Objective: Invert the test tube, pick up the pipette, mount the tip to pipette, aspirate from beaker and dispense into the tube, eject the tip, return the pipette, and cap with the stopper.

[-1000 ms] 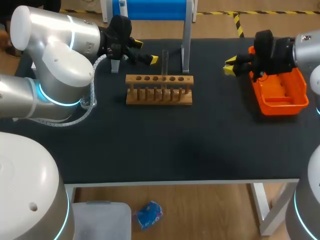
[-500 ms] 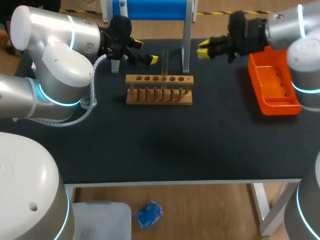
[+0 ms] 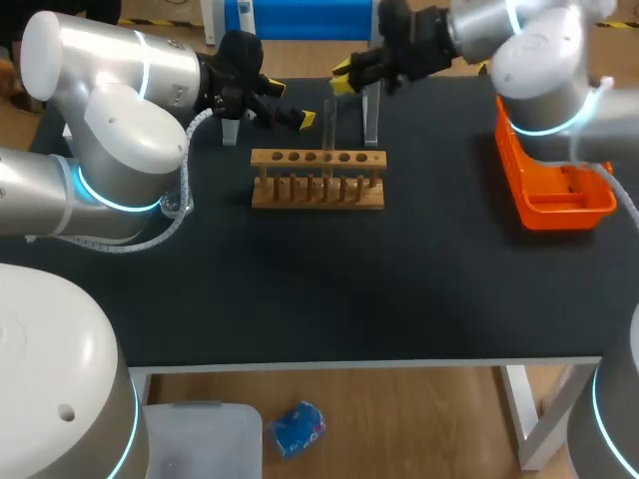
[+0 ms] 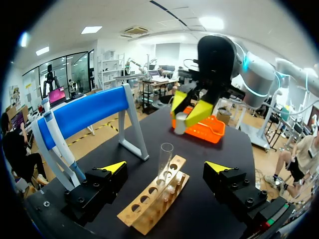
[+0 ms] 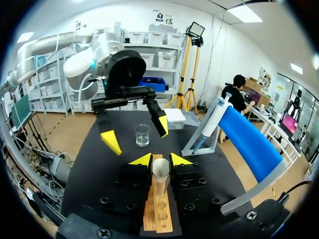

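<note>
A clear test tube point(image 3: 328, 128) stands upright in the wooden rack point(image 3: 318, 190), open end up. My left gripper point(image 3: 291, 104) is open just left of the tube; in the left wrist view the tube point(image 4: 165, 158) rises between its wide-apart fingers without touching them. My right gripper point(image 3: 345, 76) hangs behind and slightly above the tube, shut on a pale grey stopper point(image 4: 180, 124). Seen from the right wrist, the stopper point(image 5: 160, 168) sits between the fingers, over the rack point(image 5: 159, 216). The pipette point(image 5: 214, 121) hangs on the blue stand. A small beaker point(image 5: 142, 135) is beyond the left gripper point(image 5: 136, 133).
The blue pipette stand point(image 3: 372, 105) rises right behind the rack, close to my right gripper. An orange tray point(image 3: 569, 205) lies at the table's right side. The rack's other holes hold nothing. Bare black tabletop point(image 3: 329, 289) stretches in front of the rack.
My right arm swung left from the orange tray to a spot behind the test tube, carrying the stopper. The left arm and the tube stayed put.
</note>
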